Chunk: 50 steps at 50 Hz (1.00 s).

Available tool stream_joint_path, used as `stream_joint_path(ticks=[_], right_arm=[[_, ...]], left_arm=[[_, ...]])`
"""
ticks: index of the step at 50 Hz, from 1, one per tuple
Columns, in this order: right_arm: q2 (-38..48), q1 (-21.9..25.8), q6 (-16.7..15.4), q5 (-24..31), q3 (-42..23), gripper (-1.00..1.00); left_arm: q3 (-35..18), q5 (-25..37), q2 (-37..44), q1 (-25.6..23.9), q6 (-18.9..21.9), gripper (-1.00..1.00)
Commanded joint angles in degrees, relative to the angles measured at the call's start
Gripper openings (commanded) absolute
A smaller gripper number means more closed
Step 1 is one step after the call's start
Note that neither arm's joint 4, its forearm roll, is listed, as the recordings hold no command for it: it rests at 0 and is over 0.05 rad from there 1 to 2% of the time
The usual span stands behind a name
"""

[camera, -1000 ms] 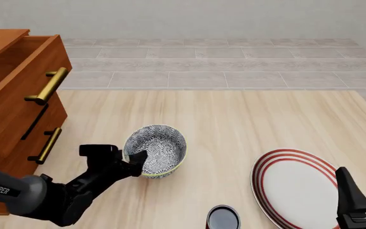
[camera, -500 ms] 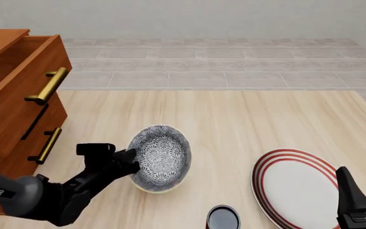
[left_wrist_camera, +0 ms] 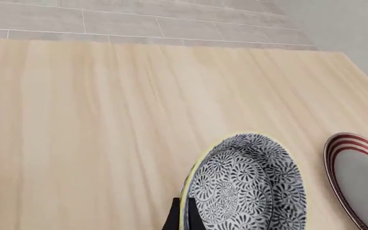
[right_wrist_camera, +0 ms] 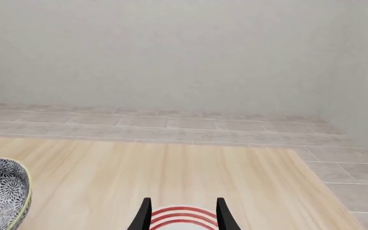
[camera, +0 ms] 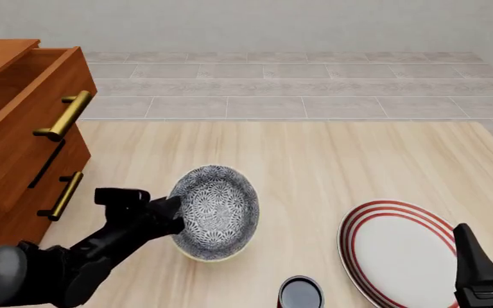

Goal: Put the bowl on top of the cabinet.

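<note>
Left gripper (camera: 171,217) is clamped on the near-left rim of the bowl (camera: 215,212); in the left wrist view both dark fingertips show, one on each side of the yellowish rim. The bowl is tilted steeply, its patterned inside facing the front camera. Whether its lower edge touches the wooden surface (camera: 315,160) or hangs just clear cannot be told.

Bowl position: to the right of the cabinet (camera: 15,135), apart from it, about level with the cabinet's lower brass handle (camera: 63,195). The upper handle (camera: 65,115) sits on a drawer front that stands out from the cabinet body. The cabinet top is only partly in frame at the upper left.

Right gripper (right_wrist_camera: 182,214): two dark fingers stand apart with a moderate gap, nothing between them. It hangs over the near edge of the red-ringed plate (camera: 398,252), which lies flat on the surface to the right of the bowl, well apart from it. In the front view only one finger of this gripper is clearly in frame, at the lower right corner.

A small dark cup (camera: 300,293) stands on the surface between bowl and plate, nearer the camera than both, just beside the plate's left rim.
</note>
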Motion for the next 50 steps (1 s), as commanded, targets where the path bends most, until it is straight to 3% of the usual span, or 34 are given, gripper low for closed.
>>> stream_joint_path(ticks=[1,50], right_arm=[[0.00,0.00,-0.10,-0.10,-0.02,1.00],[-0.01,0.13,-0.22,-0.27,-0.26,1.00]], left_arm=[[-0.16,3.34,-4.85,-0.55,0.99,-1.00],[-4.27,20.37,-24.79,-2.84,1.00,-1.00]])
